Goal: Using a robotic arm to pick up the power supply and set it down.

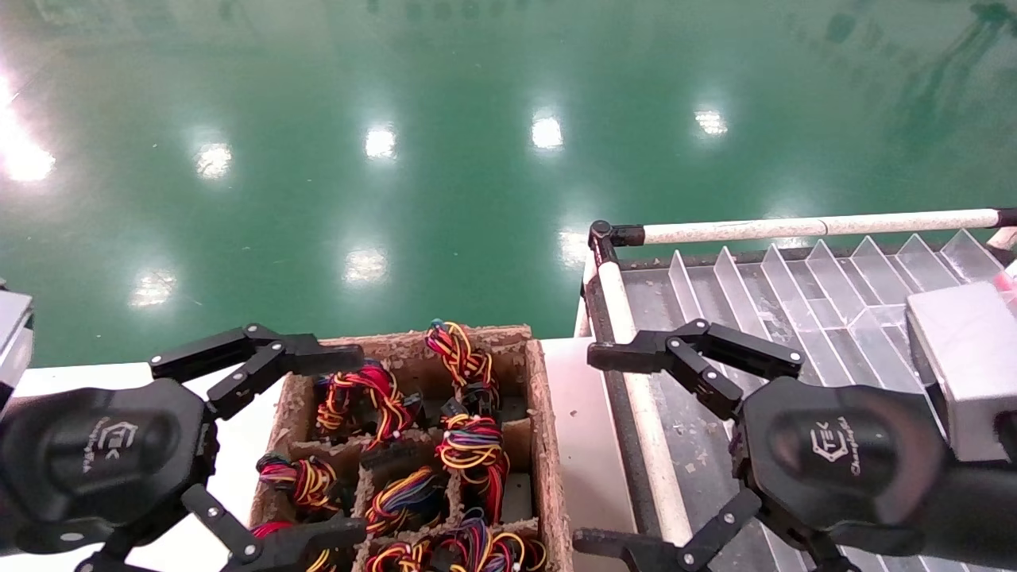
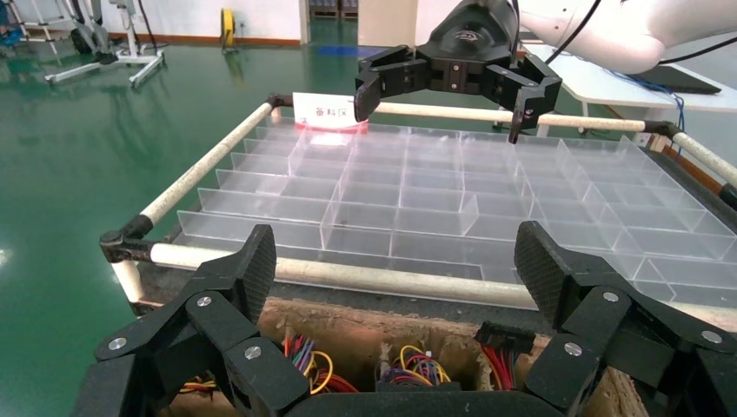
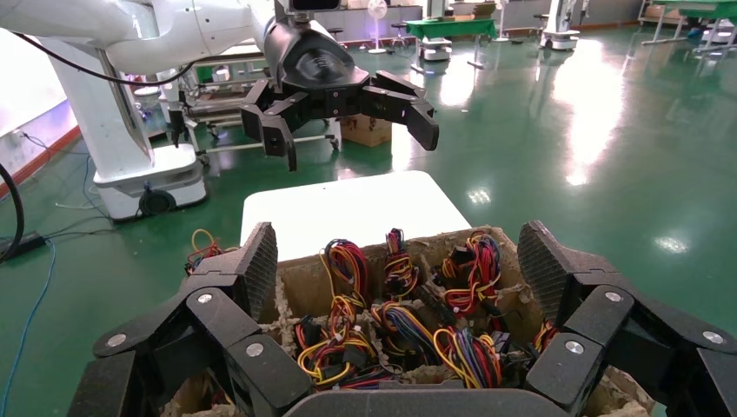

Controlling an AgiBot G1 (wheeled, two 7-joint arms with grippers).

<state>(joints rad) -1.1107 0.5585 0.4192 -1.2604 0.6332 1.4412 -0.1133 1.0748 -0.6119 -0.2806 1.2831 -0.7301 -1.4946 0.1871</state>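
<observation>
A glossy green floor (image 1: 445, 159) spreads beyond my white desk (image 1: 592, 445). At six o'clock in the head view sits a brown pulp carton (image 1: 540, 413) divided into cells, holding red, yellow and blue wire bundles (image 1: 473, 449). My black left claw (image 1: 262, 453) hangs wide open at the carton's nine o'clock edge; the black right claw (image 1: 628, 453), equally wide, hovers at three o'clock over the clear partitioned tray (image 1: 802, 294). I worry the fingers snag loose wires, or lift a neighbour.
</observation>
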